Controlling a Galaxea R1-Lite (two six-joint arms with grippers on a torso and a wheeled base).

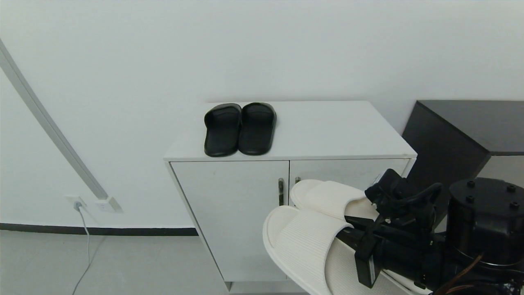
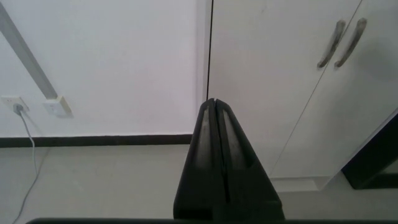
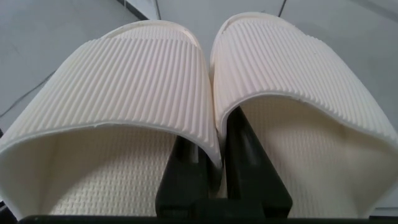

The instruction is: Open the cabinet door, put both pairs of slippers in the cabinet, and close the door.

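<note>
- The white two-door wooden cabinet (image 1: 229, 213) stands at the far wall, with both doors closed.
- The pair of cream ribbed foam slippers (image 1: 311, 241) hangs near the right door. The right gripper (image 3: 216, 163) pinches their inner walls together.
- The pair of black rubber slippers (image 1: 239, 129) lies on the cabinet top, at the left.
- The left gripper (image 2: 214, 124) is empty, its fingers pressed together.
- Risk: if the loaded right arm advances before a door opens, the cream pair may hit the door and slip out.

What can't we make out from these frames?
Inside of the cabinet: head view, both doors shut.
Fingertips of the right gripper: right wrist view, covered by the white slippers' straps.
Heels of the white slippers: head view, behind the right arm and cut by the bottom edge.
</note>
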